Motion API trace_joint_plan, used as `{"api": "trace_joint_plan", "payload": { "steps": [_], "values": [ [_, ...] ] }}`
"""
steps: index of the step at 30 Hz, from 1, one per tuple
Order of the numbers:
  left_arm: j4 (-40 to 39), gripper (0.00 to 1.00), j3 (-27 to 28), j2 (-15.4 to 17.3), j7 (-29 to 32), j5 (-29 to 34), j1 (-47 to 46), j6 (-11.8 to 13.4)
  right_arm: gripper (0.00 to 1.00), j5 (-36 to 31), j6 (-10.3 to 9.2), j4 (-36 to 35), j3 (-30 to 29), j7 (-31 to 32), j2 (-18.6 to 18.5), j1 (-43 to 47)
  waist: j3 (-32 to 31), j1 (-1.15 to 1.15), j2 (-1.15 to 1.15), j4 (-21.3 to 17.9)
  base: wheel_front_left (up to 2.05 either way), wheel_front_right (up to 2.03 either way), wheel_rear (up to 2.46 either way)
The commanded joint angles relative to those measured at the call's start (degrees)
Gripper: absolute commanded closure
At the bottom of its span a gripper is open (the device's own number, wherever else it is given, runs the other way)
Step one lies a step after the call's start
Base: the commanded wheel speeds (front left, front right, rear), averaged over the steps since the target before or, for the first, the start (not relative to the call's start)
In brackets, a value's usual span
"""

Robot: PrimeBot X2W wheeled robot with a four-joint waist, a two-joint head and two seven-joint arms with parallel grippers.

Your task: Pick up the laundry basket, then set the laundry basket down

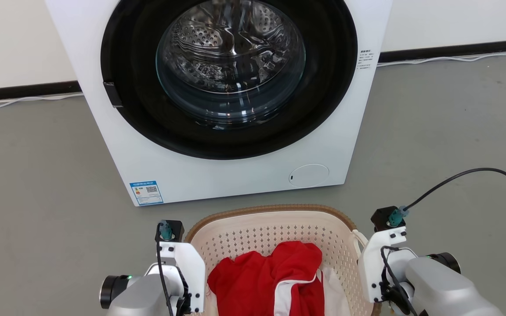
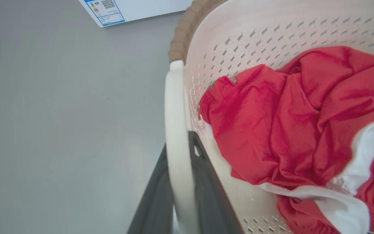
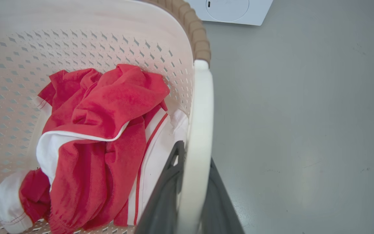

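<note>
Left gripper [image 2: 179, 143] pinches the laundry basket [image 1: 279, 208] by one white handle [image 2: 175, 107], right gripper [image 3: 196, 152] by the other; red clothes [image 1: 262, 276] inside.

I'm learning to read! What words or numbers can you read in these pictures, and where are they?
Blue label on the washing machine: a square code and print, too small to read.
Grey print by the door: too small to read.
On the laundry basket and red clothes: no words.

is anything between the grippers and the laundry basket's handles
Nothing visible does. The left gripper is closed on the laundry basket at its left handle, one finger on each side, and the right gripper likewise on its right handle.
</note>
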Motion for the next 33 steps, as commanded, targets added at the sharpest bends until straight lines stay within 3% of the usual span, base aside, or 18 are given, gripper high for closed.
{"api": "trace_joint_plan", "payload": {
  "steps": [1,33],
  "values": [
    [-0.36,1.00,0.43,0.59,-0.75,-0.20,-1.55,-0.81,1.00,0.39,0.95,-1.31,0.62,0.29,0.71,-0.66,-0.02,0.00,0.00,0.02,0.00,0.00,0.00],
    [-0.66,1.00,0.40,0.59,-0.82,-0.64,-1.54,-0.20,1.00,2.64,0.95,-1.02,2.97,-0.17,0.46,-1.13,-0.55,0.00,0.00,0.31,0.00,0.00,0.00]
  ]
}}
